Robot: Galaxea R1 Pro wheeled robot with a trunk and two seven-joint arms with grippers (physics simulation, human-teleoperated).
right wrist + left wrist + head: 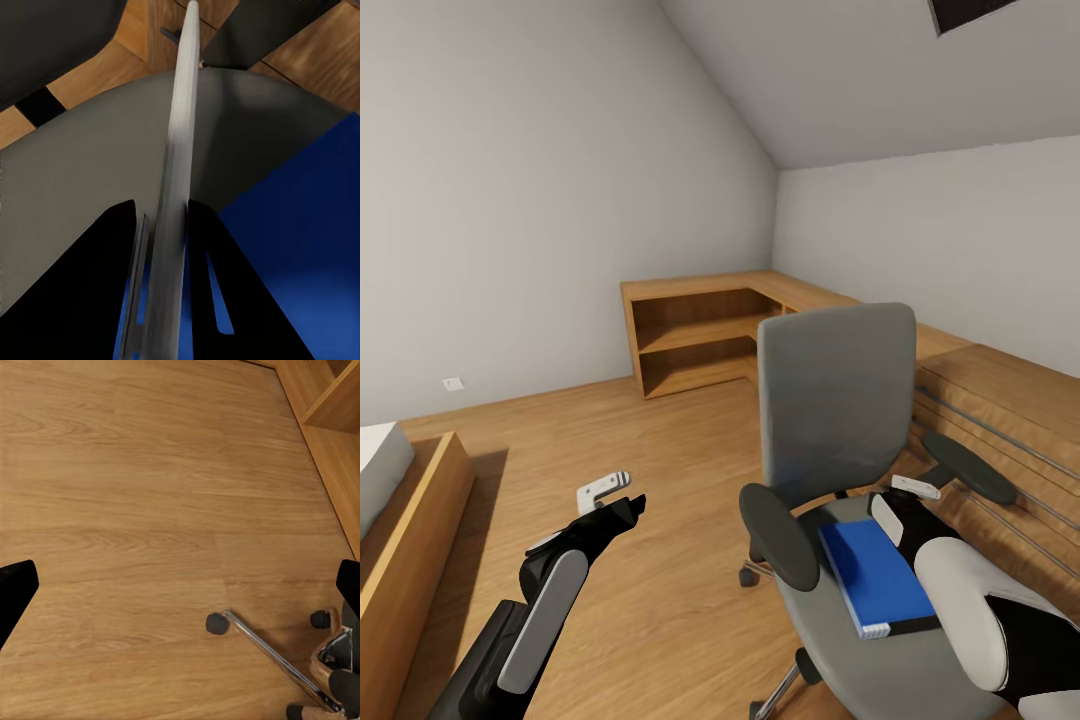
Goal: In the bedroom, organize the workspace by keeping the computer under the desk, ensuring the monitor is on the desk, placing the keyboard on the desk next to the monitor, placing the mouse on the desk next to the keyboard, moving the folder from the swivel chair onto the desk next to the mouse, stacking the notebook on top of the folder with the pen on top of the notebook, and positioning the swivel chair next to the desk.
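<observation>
Folder [880, 578] lies flat on swivel chair [836, 400] seat; right gripper [166, 292] above the seat, fingers clamped on thin pale notebook [176, 172]; left gripper [606, 492] beside chair, jaws spread, empty.

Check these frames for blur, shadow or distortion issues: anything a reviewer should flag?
Head view: sharp, flat even light, with a soft shadow beside the bed frame on the floor. Left wrist view: crisp wood grain, no glare. Right wrist view: a pale thin object between the fingers looks smeared and stretched; the folder reads as a flat, featureless blue.
</observation>
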